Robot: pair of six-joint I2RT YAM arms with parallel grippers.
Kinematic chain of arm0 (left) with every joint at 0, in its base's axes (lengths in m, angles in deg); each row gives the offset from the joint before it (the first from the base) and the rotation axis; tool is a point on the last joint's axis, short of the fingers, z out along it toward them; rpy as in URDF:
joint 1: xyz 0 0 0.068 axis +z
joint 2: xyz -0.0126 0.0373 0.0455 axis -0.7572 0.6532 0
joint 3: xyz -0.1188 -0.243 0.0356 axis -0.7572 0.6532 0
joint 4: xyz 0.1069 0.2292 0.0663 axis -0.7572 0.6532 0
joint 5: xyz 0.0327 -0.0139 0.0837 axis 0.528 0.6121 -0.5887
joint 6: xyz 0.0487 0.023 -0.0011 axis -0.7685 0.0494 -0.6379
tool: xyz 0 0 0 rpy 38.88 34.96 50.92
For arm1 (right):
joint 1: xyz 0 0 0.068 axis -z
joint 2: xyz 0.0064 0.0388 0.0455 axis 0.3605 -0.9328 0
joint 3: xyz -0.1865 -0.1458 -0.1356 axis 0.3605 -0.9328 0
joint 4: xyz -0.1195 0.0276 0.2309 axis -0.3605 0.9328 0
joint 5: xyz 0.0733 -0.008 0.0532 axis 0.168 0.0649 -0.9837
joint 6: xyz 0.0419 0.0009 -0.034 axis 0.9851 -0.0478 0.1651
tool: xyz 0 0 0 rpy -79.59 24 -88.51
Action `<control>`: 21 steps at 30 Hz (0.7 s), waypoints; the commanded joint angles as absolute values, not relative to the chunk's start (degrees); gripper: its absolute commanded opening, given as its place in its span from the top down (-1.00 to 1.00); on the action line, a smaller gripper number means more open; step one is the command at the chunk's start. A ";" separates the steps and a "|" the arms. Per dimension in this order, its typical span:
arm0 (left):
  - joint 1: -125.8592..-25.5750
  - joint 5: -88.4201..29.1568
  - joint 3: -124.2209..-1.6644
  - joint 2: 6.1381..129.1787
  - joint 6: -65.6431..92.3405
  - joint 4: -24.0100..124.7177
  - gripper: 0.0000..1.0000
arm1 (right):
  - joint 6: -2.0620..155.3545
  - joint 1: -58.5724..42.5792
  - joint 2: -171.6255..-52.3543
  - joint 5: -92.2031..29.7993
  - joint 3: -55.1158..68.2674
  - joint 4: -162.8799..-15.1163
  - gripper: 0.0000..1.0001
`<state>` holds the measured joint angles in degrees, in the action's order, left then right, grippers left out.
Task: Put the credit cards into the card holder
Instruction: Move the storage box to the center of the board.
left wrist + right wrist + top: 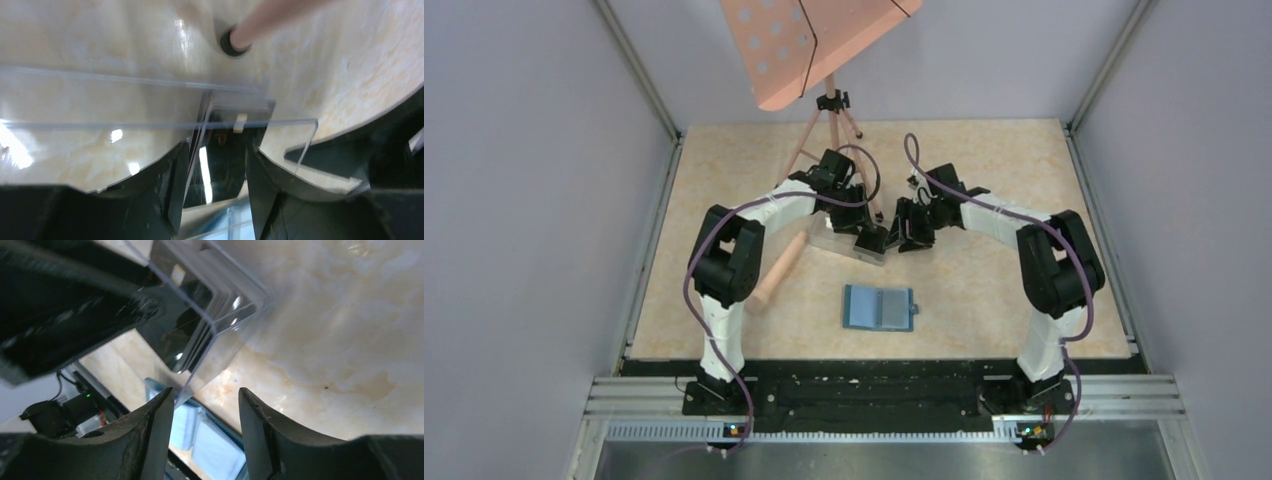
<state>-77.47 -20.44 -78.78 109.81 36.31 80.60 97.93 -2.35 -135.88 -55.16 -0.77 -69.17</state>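
Observation:
The credit cards [192, 325] are a dark stack inside a clear plastic box [235, 300]. In the left wrist view the cards [220, 165] sit between my left gripper's [215, 200] fingers, which are part open over the clear box [150, 107]. My right gripper [205, 400] is open and empty, its left fingertip close to the box's lower corner. The card holder [879, 308], a teal wallet, lies open on the table nearer the bases; its light blue pockets show under the right gripper [210, 445]. In the top view both grippers [871, 240] [902, 235] meet at the box [839, 243].
A pink music stand [814, 40] stands at the back on a tripod. One pink leg [779, 268] runs toward the left arm, and its black foot [231, 45] rests beyond the box. Grey walls enclose the beige table [1024, 160].

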 commanded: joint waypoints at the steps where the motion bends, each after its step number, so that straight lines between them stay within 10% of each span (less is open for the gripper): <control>1: -79.97 -22.19 -77.02 104.18 32.87 82.70 -0.02 | 94.32 -3.85 -139.68 -48.51 5.35 -64.44 0.04; 13: -80.92 -26.90 -70.95 100.54 31.76 82.39 -0.10 | 89.75 -8.27 -137.39 -38.85 5.97 -56.14 0.83; 21: -81.66 -28.06 -69.15 100.22 34.09 82.59 -0.09 | 90.85 -8.28 -132.74 -41.90 1.60 -56.89 0.71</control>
<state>-81.34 -26.47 -69.80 102.77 32.90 83.00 91.37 -7.97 -136.01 -41.21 4.65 -60.01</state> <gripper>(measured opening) 0.548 0.127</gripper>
